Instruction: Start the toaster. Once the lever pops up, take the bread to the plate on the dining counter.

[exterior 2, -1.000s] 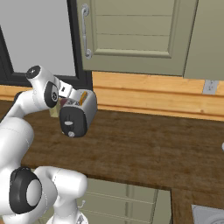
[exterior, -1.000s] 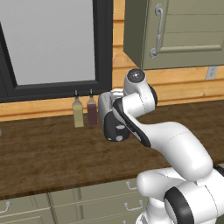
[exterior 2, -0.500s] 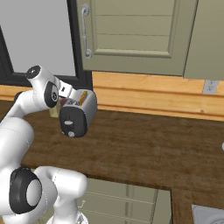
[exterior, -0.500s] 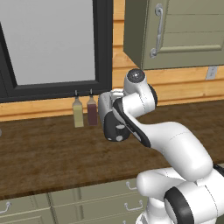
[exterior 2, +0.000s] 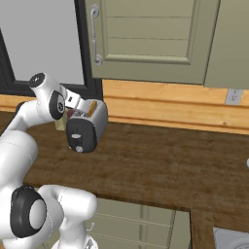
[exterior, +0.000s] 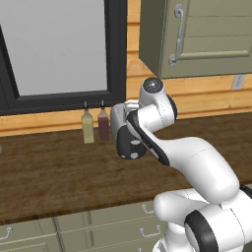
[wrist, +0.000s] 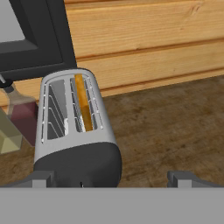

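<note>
While the hand (wrist: 111, 178) hovers above and just in front of the toaster (wrist: 74, 131), its two fingertips (wrist: 186, 178) stand wide apart and grip nothing, one at each lower corner of the hand view. Such a spread suits an approach, since the lever (wrist: 81, 184), a slim tab low on the black end panel facing the camera, has to be pressed rather than grasped. That tab is barely visible at the bottom of the panel, so its exact height cannot be read.

The toaster stands on the dark wood table (exterior 2: 165, 160), close to the wooden back wall and below the black window frame. Its long axis runs away from the wall, which turns the control panel toward the robot. In the right base view its round pale dial (exterior 2: 78, 147) shows on that same end face.

The bread (wrist: 82, 103) sits upright in the slot nearer the open table, its golden edge level with the slot mouth. It rests there because toasting must come first. The other slot is vacant and shows only its wire guides.

Two slim bottles (exterior: 95, 126) stand side by side against the wall, just beside the toaster on the window side. Their closeness leaves little room on that flank, so a descent onto the lever from the front looks the safer path.
</note>
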Controlling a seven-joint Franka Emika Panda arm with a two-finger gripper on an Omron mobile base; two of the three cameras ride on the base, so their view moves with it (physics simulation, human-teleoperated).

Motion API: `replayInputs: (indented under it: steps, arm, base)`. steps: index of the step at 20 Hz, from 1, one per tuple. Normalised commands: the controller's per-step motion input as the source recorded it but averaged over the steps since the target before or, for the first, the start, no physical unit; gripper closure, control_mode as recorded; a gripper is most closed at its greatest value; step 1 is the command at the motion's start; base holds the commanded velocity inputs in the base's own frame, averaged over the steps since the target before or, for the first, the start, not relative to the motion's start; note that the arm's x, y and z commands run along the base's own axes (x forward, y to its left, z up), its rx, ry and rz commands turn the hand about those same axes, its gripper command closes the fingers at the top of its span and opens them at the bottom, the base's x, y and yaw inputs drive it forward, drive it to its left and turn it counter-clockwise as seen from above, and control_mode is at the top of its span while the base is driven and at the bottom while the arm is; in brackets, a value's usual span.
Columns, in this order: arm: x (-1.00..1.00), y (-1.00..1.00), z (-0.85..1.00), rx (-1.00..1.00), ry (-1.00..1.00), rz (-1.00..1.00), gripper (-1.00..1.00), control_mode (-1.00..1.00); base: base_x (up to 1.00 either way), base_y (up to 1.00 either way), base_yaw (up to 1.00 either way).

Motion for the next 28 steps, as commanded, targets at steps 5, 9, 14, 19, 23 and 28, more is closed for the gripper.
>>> replayInputs:
  steps: [5,9,14,19,23,28]
  arm:
    - [0.00,0.00,0.00,0.00,0.00,0.00,-1.00,-1.00]
    - [0.00,0.00,0.00,0.00,0.00,0.00,-1.00,-1.00]
    - [0.00,0.00,0.00,0.00,0.00,0.00,-1.00,-1.00]
    - [0.00,0.00,0.00,0.00,0.00,0.00,-1.00,-1.00]
    - [0.00,0.00,0.00,0.00,0.00,0.00,-1.00,-1.00]
    - [0.00,0.00,0.00,0.00,0.00,0.00,-1.00,-1.00]
  base:
    - [0.00,0.00,0.00]
    - [0.00,0.00,0.00]
    - [0.00,0.00,0.00]
    - [0.00,0.00,0.00]
    - [0.00,0.00,0.00]
    - [0.00,0.00,0.00]
